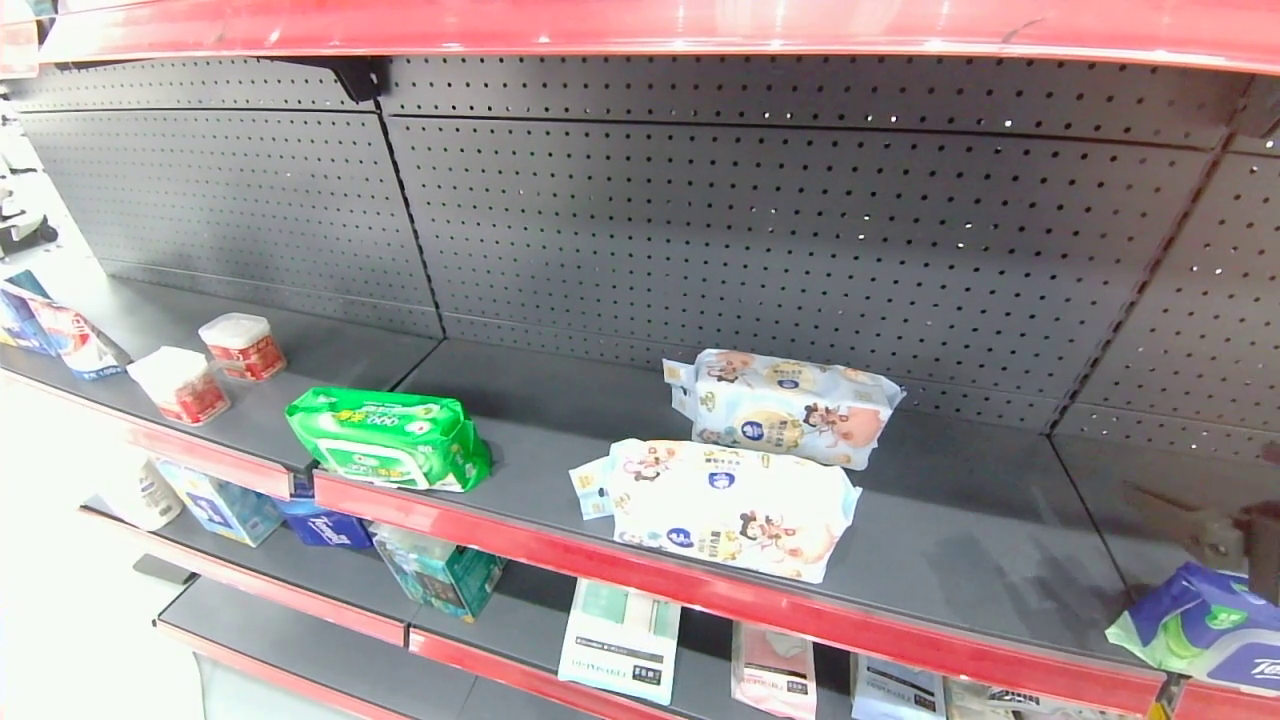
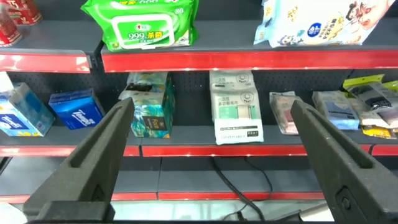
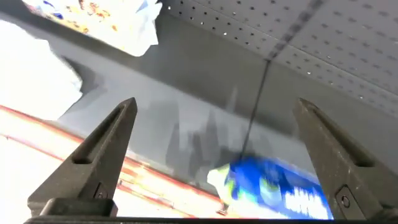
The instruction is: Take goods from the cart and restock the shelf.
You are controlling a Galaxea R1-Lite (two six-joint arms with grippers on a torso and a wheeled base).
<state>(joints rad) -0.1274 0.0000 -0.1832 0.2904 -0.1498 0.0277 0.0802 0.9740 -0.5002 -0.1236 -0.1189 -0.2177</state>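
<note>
At the head view's lower right the blue pack [image 1: 1200,625] sits on the shelf [image 1: 960,520], my left end effector [image 2: 211,104] and right end effector [image 3: 216,104] are both released, so I think I go to the cart next.

Each claw [image 2: 211,104] has dark grey, wedge-shaped fingers [image 3: 102,157].

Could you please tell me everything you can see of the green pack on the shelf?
The green pack is a soft, glossy plastic pouch, bright green with a white label panel on its front-facing side. It looks full. It lies lengthwise on the dark shelf, just behind the red front edge, near the join between two shelf sections. Only the shelf touches it.
</note>
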